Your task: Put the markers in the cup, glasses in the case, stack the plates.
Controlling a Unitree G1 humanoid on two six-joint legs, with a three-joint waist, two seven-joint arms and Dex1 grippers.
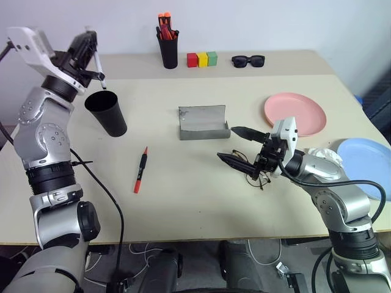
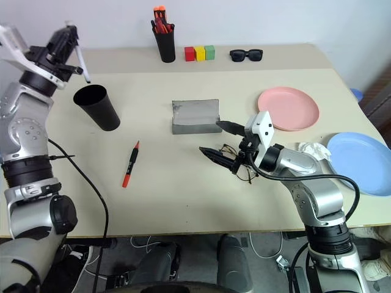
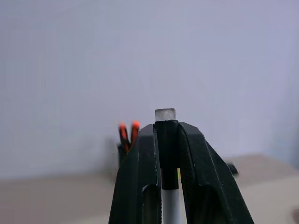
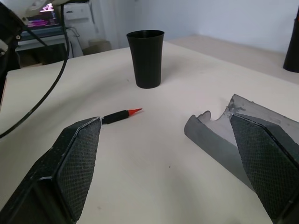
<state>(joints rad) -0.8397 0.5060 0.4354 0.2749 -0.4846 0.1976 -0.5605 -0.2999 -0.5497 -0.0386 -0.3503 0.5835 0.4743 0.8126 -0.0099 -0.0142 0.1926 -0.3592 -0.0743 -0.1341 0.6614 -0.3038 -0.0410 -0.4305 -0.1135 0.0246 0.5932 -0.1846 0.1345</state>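
My left jaws [image 1: 91, 54], raised above the cup [image 1: 107, 113], are clamped on a white-barrelled marker [image 1: 98, 66] that hangs tip-down over the cup's rim. In the left wrist view the same marker [image 3: 167, 163] shows upright between the two black fingers [image 3: 140, 186], with the pen pot [image 3: 125, 149] and its orange-capped pens behind; that view does not show the cup.

My right jaws [image 1: 237, 145] stand wide apart, level, well above the bench [image 1: 183, 207], with the glasses [image 1: 253, 174] lying beneath and beside them. The head views show the glasses; the right wrist view does not, giving instead the red marker [image 4: 122, 115] lying flat, the cup [image 4: 145, 58] upright beyond it, and the open grey case [image 4: 219, 137] near one finger.

The red marker [image 1: 141, 170] lies on the bench between cup and case [image 1: 203, 122]. The pink plate [image 1: 295, 113] and blue plate [image 1: 365, 160] lie apart at the right, unstacked. Sunglasses [image 1: 248, 60] and three coloured blocks [image 1: 202, 59] sit at the far edge.
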